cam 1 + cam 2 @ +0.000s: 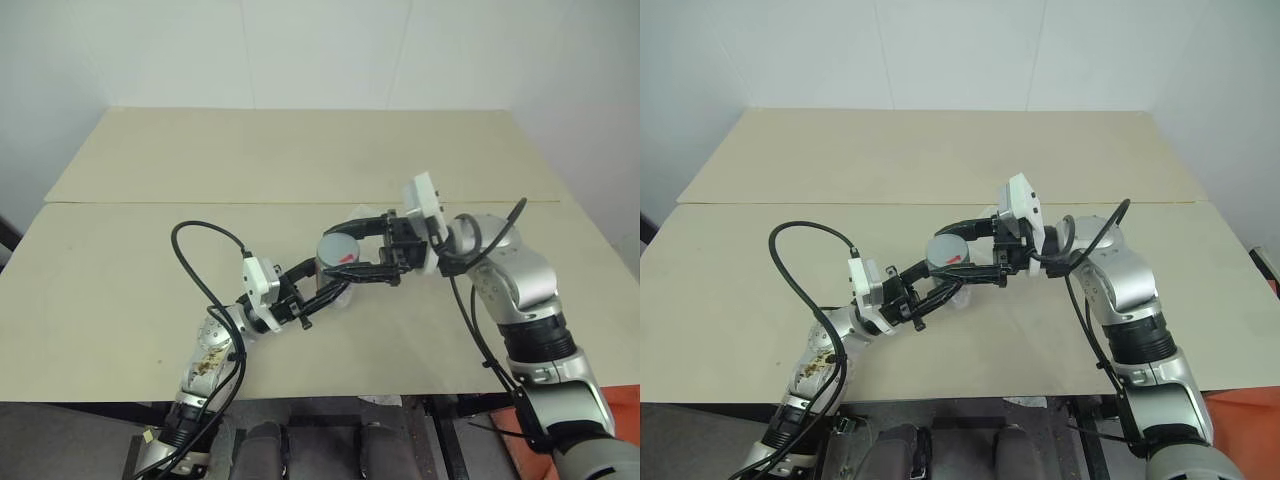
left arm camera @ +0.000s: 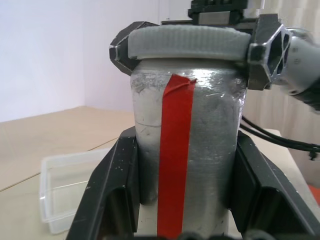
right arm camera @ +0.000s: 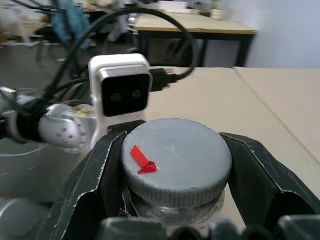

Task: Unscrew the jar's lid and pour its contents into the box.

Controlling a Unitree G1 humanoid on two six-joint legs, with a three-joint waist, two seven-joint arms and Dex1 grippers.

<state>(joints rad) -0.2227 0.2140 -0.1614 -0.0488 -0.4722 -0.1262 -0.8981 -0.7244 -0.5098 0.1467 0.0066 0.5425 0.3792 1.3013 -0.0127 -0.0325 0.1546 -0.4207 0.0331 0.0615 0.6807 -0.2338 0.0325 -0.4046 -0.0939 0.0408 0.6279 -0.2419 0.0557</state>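
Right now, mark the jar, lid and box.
jar (image 2: 210, 145), left wrist view, silvery side wall.
lid (image 3: 175, 155), right wrist view, flat top.
box (image 2: 65, 185), left wrist view, clear floor.

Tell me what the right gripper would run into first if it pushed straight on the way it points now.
Nothing new at once: the right gripper is already shut on the lid of the jar. Beyond the lid, its line seems to lead to the left wrist camera, though depth is unclear.
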